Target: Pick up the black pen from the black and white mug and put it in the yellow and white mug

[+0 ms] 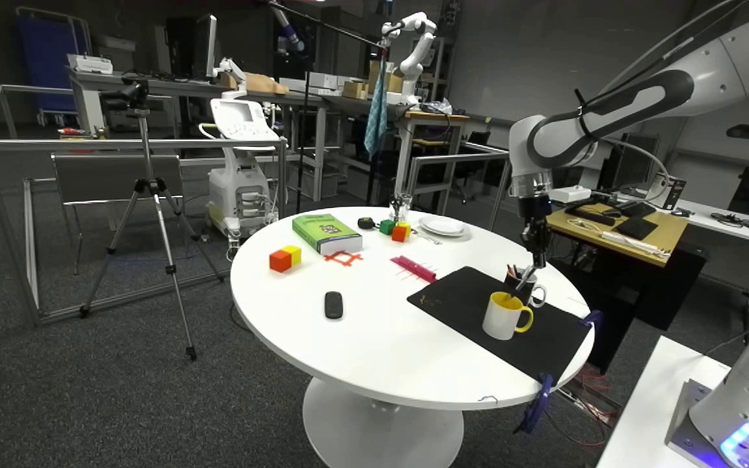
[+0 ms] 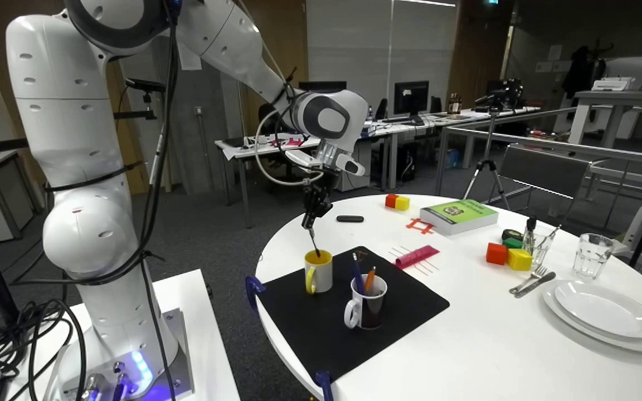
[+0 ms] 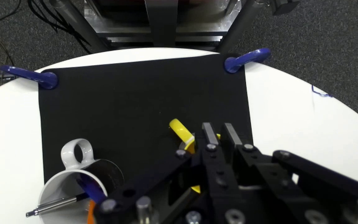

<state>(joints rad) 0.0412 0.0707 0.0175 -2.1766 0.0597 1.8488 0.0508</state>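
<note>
Above the black mat (image 2: 315, 328), the gripper (image 2: 307, 224) is pointing downward, its fingertips standing close together and grasping the upper end of the black pen (image 2: 315, 244). The black pen is slanting down from the gripper, its dark lower end sitting inside the mouth of the yellow and white mug (image 2: 322, 274); the mug wall is hiding whether it is touching the bottom. Both mugs are standing upright on the mat, near each other. The black and white mug (image 2: 372, 307) is holding a blue pen (image 2: 359, 277) and an orange implement (image 2: 370, 279); as the wrist view is showing, a silver-coloured pen (image 3: 56, 203) is also leaning out over its rim. From that same angle, the gripper is covering most of the yellow and white mug, leaving the handle and scraps of rim showing. Two blue clamps (image 3: 247, 59) are straddling the edge of the round white surface (image 2: 438, 356) at two corners of the mat. Farther off, in both exterior views, a magenta piece (image 2: 417, 256), a green book (image 2: 460, 214) and stacked white plates (image 2: 605, 309) are lying on the surface, with cutlery (image 2: 535, 285) resting near the plates.
</note>
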